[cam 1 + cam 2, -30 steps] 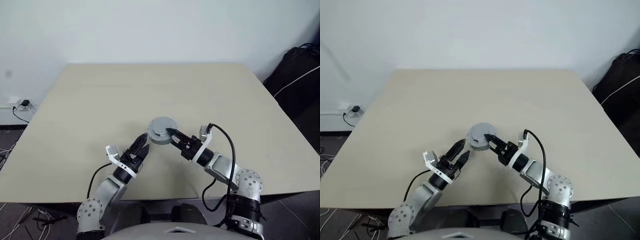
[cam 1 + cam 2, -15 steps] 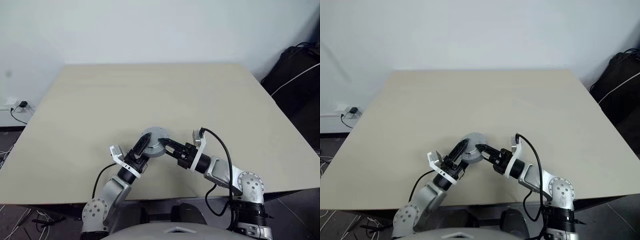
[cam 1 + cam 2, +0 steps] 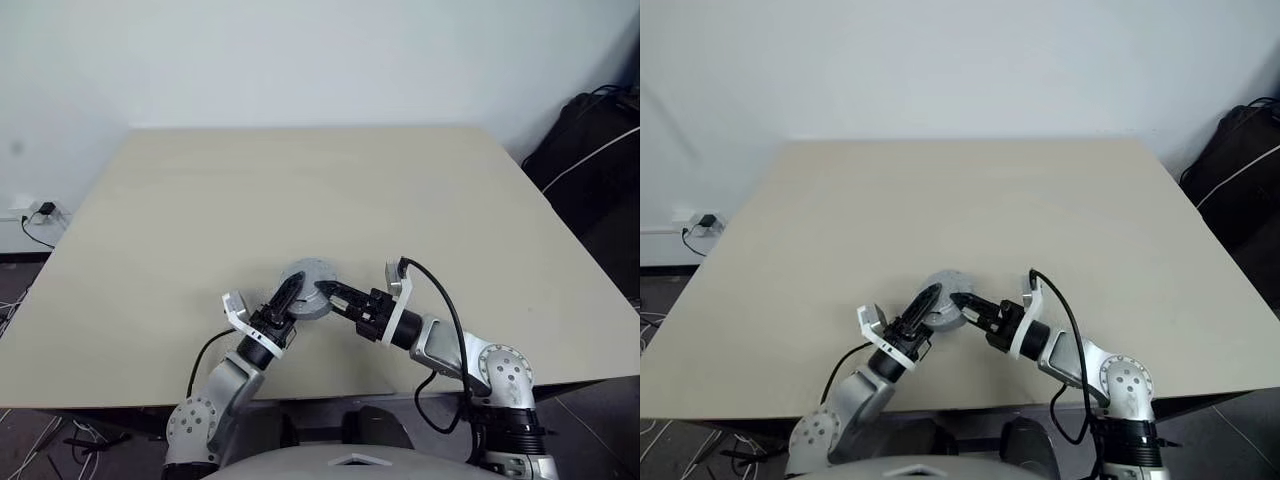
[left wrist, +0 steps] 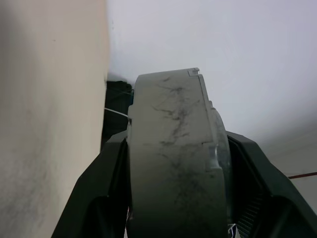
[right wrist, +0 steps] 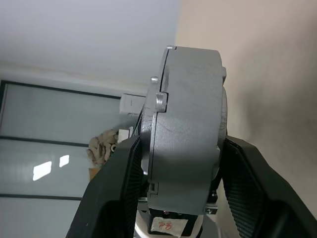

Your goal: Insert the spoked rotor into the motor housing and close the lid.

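A round grey metal motor housing (image 3: 308,288) sits between the left gripper (image 3: 288,297) and right gripper (image 3: 331,293) above a beige table (image 3: 300,190).

Head stereo pair high, facing fwd/down over table (image 3: 150,220), wrist cams close-up, sharing grey assembly (image 4: 173,158)

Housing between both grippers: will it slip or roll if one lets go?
Probably rigid and heavy for its size: the housing looks like solid grey metal. Its smooth round wall may slip between the fingers. Set down on edge, it would likely roll.
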`<control>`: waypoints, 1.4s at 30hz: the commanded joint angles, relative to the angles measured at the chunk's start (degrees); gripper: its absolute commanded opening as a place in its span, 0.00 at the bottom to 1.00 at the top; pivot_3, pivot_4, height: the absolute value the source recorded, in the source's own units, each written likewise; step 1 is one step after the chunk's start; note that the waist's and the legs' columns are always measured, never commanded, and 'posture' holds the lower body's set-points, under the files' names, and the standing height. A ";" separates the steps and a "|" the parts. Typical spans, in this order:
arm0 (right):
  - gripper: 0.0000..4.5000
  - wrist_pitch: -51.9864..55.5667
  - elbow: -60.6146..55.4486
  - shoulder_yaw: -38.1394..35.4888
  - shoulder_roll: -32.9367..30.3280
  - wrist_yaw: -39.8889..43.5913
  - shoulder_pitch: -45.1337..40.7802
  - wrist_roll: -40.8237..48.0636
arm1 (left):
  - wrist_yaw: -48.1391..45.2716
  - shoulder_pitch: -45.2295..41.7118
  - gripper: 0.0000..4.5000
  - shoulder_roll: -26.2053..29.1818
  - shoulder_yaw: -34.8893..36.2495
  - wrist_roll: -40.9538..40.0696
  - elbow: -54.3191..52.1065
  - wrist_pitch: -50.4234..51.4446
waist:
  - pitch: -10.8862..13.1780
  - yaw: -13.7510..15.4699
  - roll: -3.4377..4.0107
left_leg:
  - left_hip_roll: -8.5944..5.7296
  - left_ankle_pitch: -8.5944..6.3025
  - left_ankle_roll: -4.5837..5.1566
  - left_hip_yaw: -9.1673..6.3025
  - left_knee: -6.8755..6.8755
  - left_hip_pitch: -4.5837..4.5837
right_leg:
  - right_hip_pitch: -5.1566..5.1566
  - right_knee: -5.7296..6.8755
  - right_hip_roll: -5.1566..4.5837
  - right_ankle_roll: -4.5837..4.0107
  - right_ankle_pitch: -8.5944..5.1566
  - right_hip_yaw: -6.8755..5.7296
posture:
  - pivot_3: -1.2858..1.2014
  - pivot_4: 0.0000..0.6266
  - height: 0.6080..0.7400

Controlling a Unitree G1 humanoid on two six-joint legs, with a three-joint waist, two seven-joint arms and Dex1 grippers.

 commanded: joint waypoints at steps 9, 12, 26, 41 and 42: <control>0.76 -5.02 -7.87 3.47 -7.03 6.86 -0.16 -17.68 | -0.36 -0.81 0.47 -4.49 -0.48 1.38 -1.82 -1.68 | -0.03 0.43 0.02 | -0.01 -0.04 0.07 0.00 0.15 0.02 | -0.03 0.00 -0.02 0.04 0.01 -0.01 | 0.52 0.00 1.00; 0.99 -9.25 -9.94 5.86 -9.72 9.13 1.13 -28.24 | 0.08 -1.42 0.47 -4.58 0.39 2.81 -1.68 -2.91 | -0.07 0.66 -0.04 | 0.00 -0.04 0.08 0.00 0.22 0.00 | -0.03 0.01 -0.01 0.06 0.03 -0.01 | 0.52 0.00 1.00; 1.00 -46.17 -7.10 18.08 -12.28 18.48 9.45 -75.31 | 5.62 -13.36 0.47 -3.65 9.77 11.26 6.42 -11.86 | -0.11 0.97 -0.37 | 0.03 0.08 -0.13 0.03 0.29 0.03 | 0.14 0.11 0.05 0.10 0.05 0.01 | 0.52 0.00 1.00; 1.00 -52.56 -2.88 16.23 -7.42 21.00 11.75 -83.58 | 4.70 -39.91 0.47 -2.26 20.51 24.56 36.01 -18.42 | -0.10 0.65 -0.81 | -0.10 0.15 -0.26 0.00 0.29 0.40 | 0.72 -0.01 0.22 0.24 0.13 -0.12 | 0.52 0.00 1.00; 1.00 -52.68 -2.29 15.90 -7.25 21.33 11.65 -83.55 | 4.87 -41.49 0.47 -2.14 21.22 25.58 38.32 -18.91 | -0.08 0.57 -0.83 | -0.07 0.15 -0.26 0.01 0.29 0.43 | 0.73 0.00 0.20 0.24 0.13 -0.09 | 0.52 0.00 1.00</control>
